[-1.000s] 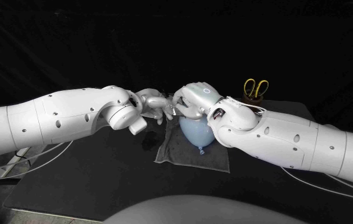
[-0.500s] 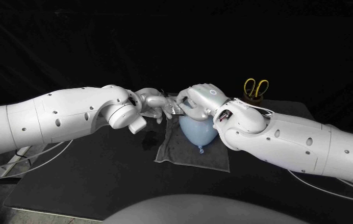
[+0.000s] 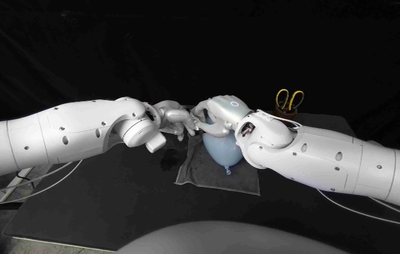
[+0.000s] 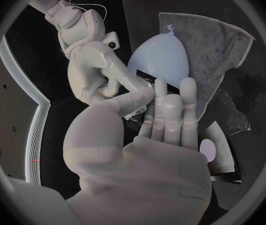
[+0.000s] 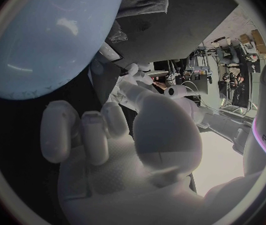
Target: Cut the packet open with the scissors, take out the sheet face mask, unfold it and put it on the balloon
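Observation:
A pale blue balloon (image 3: 223, 150) (image 4: 163, 55) (image 5: 45, 40) lies on a grey cloth (image 3: 200, 173) (image 4: 217, 40) in the middle of the table. Just beyond its far end my two hands meet above the table. My left hand (image 3: 175, 118) (image 4: 164, 105) pinches a dark packet (image 4: 143, 75) with a pale edge between thumb and straight fingers. My right hand (image 3: 215, 115) (image 4: 92, 70) (image 5: 107, 135) is opening at the same packet's edge. Most of the packet is hidden by the fingers. The yellow-handled scissors (image 3: 290, 99) stand in a brown holder at the back right.
A crumpled clear film (image 4: 234, 116) (image 3: 171, 159) lies on the table beside the cloth's left edge. A dark flat piece with a pale round mark (image 4: 215, 152) sits under my left hand. The table's front edge is near; both forearms cross its sides.
My right hand drew away a little to the right, then came back to the left hand. The left arm, the balloon and the scissors have stayed where they were.

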Robot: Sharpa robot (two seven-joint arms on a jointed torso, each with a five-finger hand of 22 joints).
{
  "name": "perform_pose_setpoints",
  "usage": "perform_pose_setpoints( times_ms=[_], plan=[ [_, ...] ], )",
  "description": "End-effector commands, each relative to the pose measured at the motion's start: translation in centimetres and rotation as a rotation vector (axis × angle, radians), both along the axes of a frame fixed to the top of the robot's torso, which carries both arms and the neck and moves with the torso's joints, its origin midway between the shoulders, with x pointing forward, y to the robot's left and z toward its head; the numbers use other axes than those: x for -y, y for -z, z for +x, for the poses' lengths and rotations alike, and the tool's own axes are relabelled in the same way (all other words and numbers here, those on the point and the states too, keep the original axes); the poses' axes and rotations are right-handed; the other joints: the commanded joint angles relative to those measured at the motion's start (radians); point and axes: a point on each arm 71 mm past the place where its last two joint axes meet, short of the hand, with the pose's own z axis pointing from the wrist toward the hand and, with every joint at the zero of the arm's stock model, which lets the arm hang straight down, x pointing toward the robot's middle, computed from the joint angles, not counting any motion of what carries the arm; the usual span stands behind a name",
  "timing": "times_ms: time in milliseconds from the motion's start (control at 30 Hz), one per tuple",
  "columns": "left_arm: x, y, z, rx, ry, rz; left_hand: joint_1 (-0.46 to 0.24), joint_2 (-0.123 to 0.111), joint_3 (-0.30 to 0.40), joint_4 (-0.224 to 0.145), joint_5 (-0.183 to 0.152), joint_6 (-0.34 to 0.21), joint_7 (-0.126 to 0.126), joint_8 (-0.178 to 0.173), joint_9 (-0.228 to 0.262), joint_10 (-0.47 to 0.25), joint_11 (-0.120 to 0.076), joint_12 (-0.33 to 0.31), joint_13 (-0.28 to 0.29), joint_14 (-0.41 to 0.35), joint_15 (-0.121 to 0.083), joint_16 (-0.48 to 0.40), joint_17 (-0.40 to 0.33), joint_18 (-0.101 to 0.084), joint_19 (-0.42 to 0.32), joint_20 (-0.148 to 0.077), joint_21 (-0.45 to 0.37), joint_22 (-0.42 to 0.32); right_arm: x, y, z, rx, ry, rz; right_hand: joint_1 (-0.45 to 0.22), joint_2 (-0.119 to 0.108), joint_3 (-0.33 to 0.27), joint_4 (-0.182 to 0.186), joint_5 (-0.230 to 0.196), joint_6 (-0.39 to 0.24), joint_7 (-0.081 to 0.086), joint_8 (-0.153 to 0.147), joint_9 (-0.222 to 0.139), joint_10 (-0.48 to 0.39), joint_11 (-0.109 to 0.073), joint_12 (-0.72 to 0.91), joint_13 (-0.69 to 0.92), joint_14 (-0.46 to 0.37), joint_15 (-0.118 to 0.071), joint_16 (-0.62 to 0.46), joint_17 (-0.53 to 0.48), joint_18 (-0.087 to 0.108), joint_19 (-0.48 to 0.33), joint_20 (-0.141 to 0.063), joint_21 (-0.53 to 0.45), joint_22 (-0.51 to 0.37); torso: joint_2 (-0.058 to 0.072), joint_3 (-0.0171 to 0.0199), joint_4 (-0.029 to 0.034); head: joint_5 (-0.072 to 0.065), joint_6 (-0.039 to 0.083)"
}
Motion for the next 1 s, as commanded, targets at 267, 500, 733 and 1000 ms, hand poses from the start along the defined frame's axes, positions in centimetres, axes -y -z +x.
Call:
perform_pose_setpoints(
  times_ms=[267,500,733,1000],
  plan=[
    [0.76,-0.23,-0.17,0.004,0.035,-0.024,-0.002,0.012,0.006,-0.003,0.006,0.023,0.020,0.009,0.020,0.002,-0.001,-0.003,0.001,-0.008,0.003,-0.006,-0.001,0.007,-0.010,0.001,0.005,0.003,-0.45,0.73,0.25,-0.059,0.005,-0.082,0.021,0.011,-0.022,0.026,0.000,0.041,-0.005,-0.007,-0.009,-0.002,-0.001,0.004,0.069,0.083,0.005,-0.004,0.197,0.013,0.005,0.011,-0.007,0.184,0.000,0.0010,-0.0009,0.000,-0.001],
    [0.92,-0.27,-0.23,0.010,0.048,-0.020,-0.002,0.012,0.006,-0.003,0.005,0.023,0.020,0.008,0.020,0.001,-0.001,-0.003,0.001,-0.008,0.003,-0.007,-0.002,0.007,-0.011,0.001,0.006,0.004,-0.61,0.75,0.48,-0.062,0.006,-0.075,0.041,0.051,-0.009,0.045,0.000,0.070,-0.012,-0.009,-0.017,-0.002,-0.008,0.006,0.068,0.084,-0.001,-0.002,0.199,0.014,0.006,0.008,-0.006,0.184,0.000,0.0011,-0.0011,0.000,-0.001],
    [1.05,-0.30,-0.34,0.012,0.062,-0.017,-0.002,0.013,0.006,-0.003,0.005,0.023,0.021,0.008,0.020,0.001,0.000,-0.003,0.001,-0.009,0.004,-0.007,-0.003,0.007,-0.011,0.001,0.006,0.004,-0.61,0.63,0.80,-0.059,0.010,-0.042,0.051,0.064,0.000,0.051,0.000,0.066,-0.009,-0.020,-0.024,0.000,-0.006,0.010,0.069,0.084,-0.001,-0.001,0.201,0.013,0.007,0.008,-0.005,0.185,0.001,0.0010,-0.0008,0.000,-0.001],
    [1.32,-0.35,-0.46,0.017,0.081,-0.012,-0.002,0.013,0.007,-0.003,0.005,0.023,0.021,0.008,0.020,0.001,0.000,-0.004,0.001,-0.010,0.004,-0.008,-0.003,0.007,-0.011,0.001,0.006,0.004,-0.88,0.65,0.95,-0.087,-0.002,-0.018,0.056,0.067,0.003,0.052,0.000,0.065,-0.008,-0.024,-0.027,0.000,-0.006,0.012,0.069,0.085,0.000,-0.001,0.202,0.013,0.007,0.008,-0.004,0.185,0.000,0.0005,-0.0011,0.000,-0.004]
  ],
)
